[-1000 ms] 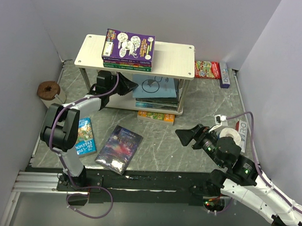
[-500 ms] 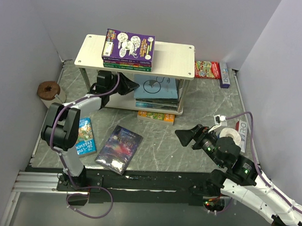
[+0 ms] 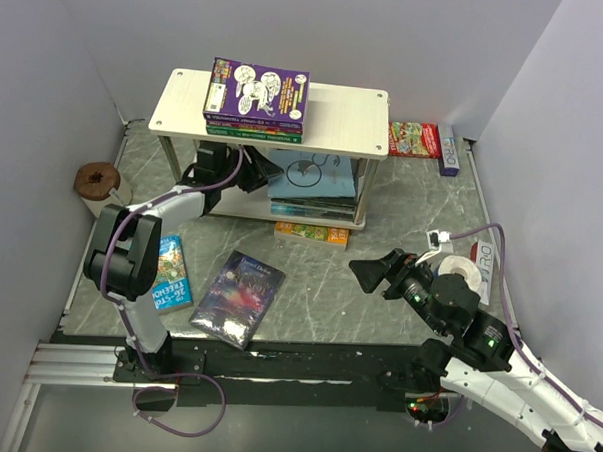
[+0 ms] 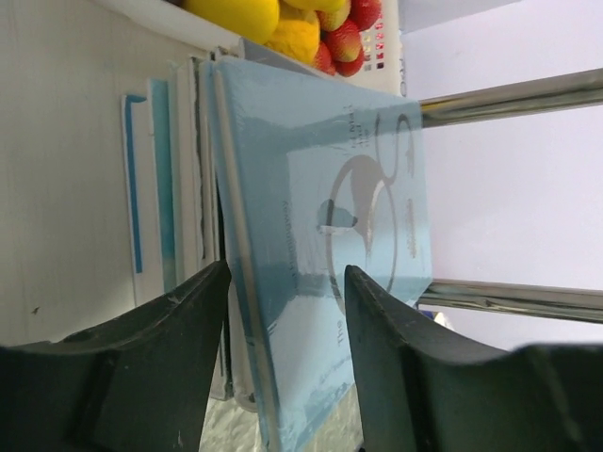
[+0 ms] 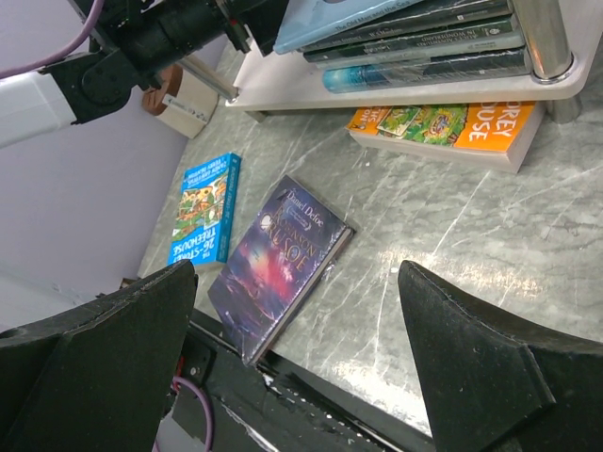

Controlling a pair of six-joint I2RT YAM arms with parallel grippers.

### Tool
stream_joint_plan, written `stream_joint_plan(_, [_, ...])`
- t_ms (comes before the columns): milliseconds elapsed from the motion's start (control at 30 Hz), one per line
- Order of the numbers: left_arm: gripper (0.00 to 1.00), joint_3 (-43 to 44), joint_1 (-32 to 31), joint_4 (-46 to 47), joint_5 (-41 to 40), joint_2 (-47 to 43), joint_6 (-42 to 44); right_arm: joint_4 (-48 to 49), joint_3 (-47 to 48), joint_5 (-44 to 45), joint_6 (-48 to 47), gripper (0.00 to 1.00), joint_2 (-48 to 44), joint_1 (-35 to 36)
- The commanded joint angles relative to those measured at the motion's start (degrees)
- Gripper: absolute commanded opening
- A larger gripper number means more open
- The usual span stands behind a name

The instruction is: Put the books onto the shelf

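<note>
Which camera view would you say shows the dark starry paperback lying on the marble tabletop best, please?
The right wrist view: the dark starry paperback lies flat and unobstructed, its cover lettering visible. The top external view shows it whole but smaller. The left wrist view misses it.

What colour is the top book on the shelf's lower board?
The top book is light blue with a dark swirl, clearest in the left wrist view.
</note>
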Motion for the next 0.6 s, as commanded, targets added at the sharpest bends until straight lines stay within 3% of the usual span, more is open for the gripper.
stream_joint_plan(0, [0.59,2.1,-0.4,0.5,-0.4,-3.2,3.2,0.3,0.6,1.0,0.3,0.95,-0.7,-0.2])
stream_joint_plan(167, [0.62,-0.6,1.8,-1.4,-2.6,-7.7,2.9,-2.1,2.8,3.7,-1.3,0.94,0.0,-0.2])
stream_joint_plan(433, [0.65,-4.1,2.9,-5.2,-7.7,-17.5,3.0,-15.8,13.4,20.9,-1.8,0.93,11.1,-0.3])
stream_joint_plan(533, [0.64,-6.4,2.7,-6.3,-9.8,-20.6,2.2,-14.9,14.5,23.8,-2.4,0.83,16.1,-1.3])
stream_joint_plan(567, [0.62,-7.6,2.5,-6.4,-11.5,-21.3,2.3,-13.4,14.6,23.9,-2.6,0.71,17.9,-2.0])
